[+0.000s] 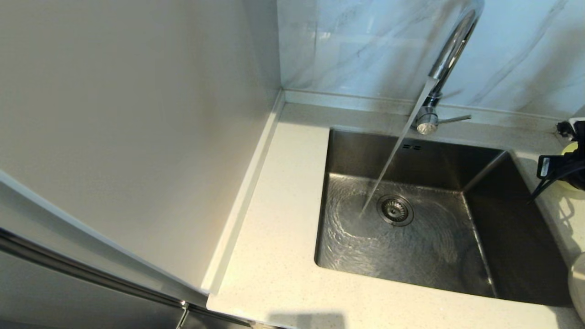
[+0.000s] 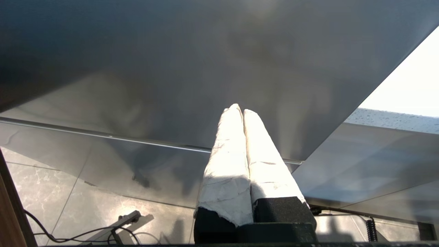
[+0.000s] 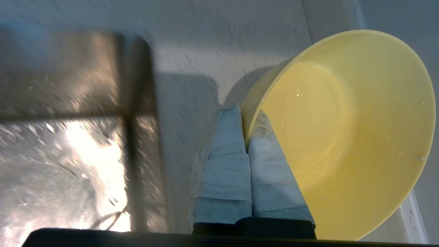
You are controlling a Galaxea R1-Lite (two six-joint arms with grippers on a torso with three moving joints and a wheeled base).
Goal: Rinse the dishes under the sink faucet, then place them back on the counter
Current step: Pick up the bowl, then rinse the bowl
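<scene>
At the right edge of the head view, the right gripper (image 3: 246,137) is clamped on the rim of the pale-yellow bowl (image 3: 346,137), above the counter (image 1: 274,256) beside the sink (image 1: 411,237). The faucet (image 1: 450,55) pours water into the sink in the frame's right half. The left gripper (image 2: 241,113) has its fingers pressed together, under a grey panel.

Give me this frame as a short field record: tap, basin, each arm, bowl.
faucet: running, stream landing beside the drain
sink: wet floor, no dishes inside
right gripper: shut on the bowl's rim, over the counter beside the sink
bowl: yellow, tilted, droplets inside
left gripper: shut, holding nothing, parked away from the sink
</scene>
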